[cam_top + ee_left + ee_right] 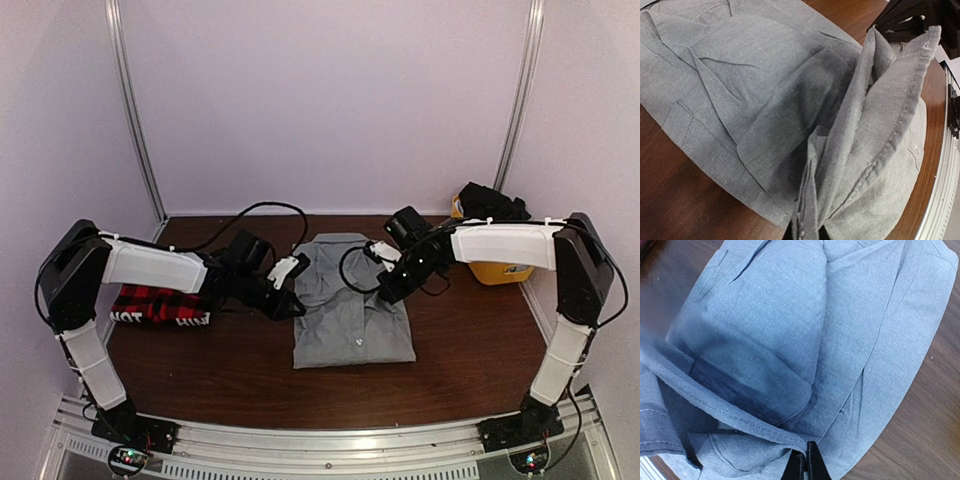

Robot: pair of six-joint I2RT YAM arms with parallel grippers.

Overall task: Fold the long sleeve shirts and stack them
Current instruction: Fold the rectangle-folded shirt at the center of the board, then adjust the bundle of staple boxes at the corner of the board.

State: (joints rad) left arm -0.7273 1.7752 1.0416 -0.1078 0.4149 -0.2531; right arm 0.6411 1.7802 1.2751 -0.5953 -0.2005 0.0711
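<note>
**Top external.** Grey shirt (352, 312) lies in the middle of the brown table (220, 375), collar toward the far wall, sides already turned in so it reads as a rough rectangle. My left pincer (292, 302) is at its left edge and my right pincer (388, 292) at its right edge, both about mid-length. The plaid shirt (150, 303) sits apart at the table's left side as a compact bundle with white lettering along its near edge. It looks folded, though my left arm hides part of it.

**Left wrist.** Left pincer is closed on a raised pleat of grey cloth. A stitched hem stands up from the jaws and the rest of the shirt is flat on the wood beyond.

**Right wrist.** Right pincer is closed on a seamed edge of the same shirt, with a fold of cloth lifted across the lower left of the view.

**Progress (judgement).** Grey shirt is mid-fold, with the lengthwise folds done and a crosswise fold likely in hand. The two shirts are not yet stacked, so that remains to be done.

**Surroundings.** Dark wood surface inside pale walls with metal corner posts. A yellow bin (497, 270) holding dark clothing (490, 203) stands at the far right. A metal rail (330, 440) runs along the near edge.
</note>
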